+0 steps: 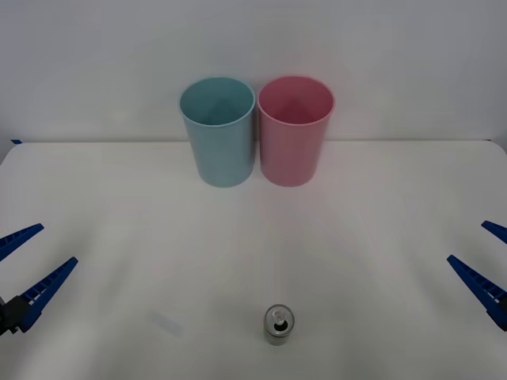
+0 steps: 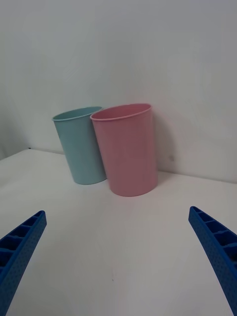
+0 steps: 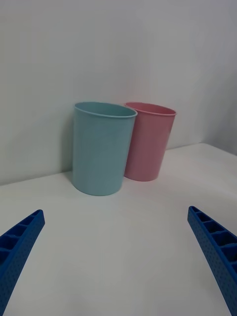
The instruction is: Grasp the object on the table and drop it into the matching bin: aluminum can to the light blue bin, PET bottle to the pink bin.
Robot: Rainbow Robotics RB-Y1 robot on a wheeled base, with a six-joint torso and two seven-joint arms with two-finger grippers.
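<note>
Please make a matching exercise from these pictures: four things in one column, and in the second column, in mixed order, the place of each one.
Things:
1. aluminum can
2. light blue bin
3. pink bin
4. left gripper

Places (front view):
A. far side of the table, right one of the pair
B. near edge, about the middle, standing upright
C. left edge, fingers open
D. far side, left one of the pair

Pairs: 1-B, 2-D, 3-A, 4-C
</note>
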